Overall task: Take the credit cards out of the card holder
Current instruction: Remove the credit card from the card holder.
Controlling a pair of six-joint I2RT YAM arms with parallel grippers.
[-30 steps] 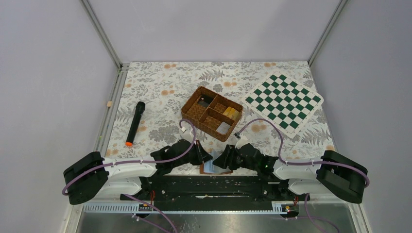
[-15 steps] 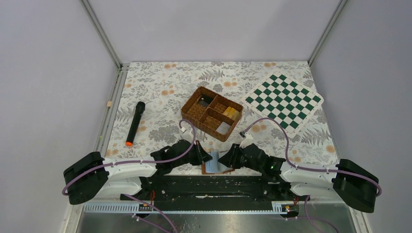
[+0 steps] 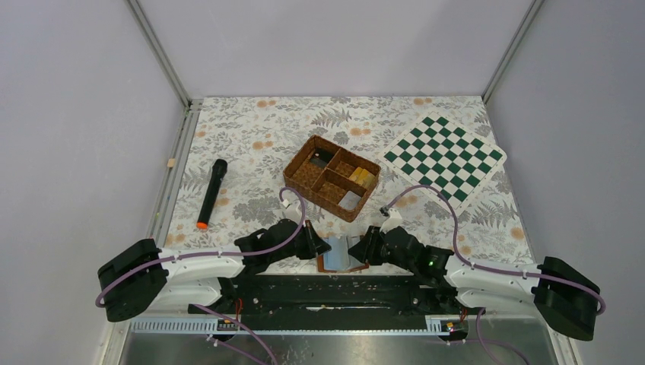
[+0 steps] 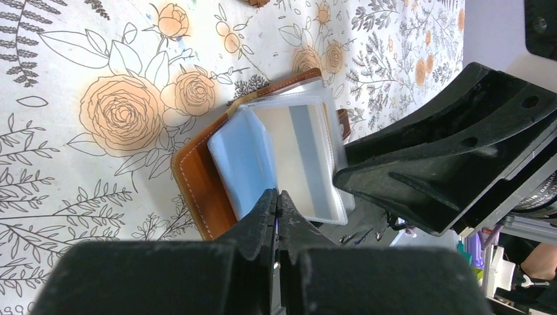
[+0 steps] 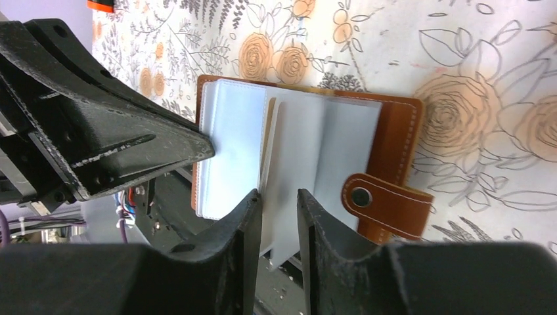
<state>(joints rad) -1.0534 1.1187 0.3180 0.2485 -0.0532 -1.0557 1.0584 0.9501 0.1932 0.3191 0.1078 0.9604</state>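
1 wallet point(image 3: 333, 253), 1 basket point(image 3: 293, 174), 1 chessboard point(image 3: 445, 157)

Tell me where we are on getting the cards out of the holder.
Done: the card holder lies open, its clear sleeves fanned out. In hand: the right hand is open around one sleeve; the left hand is shut at the sleeves' edge, though I cannot tell whether it grips anything. Left: nothing shows pulled free at the holder, so the actual extraction is not yet done.
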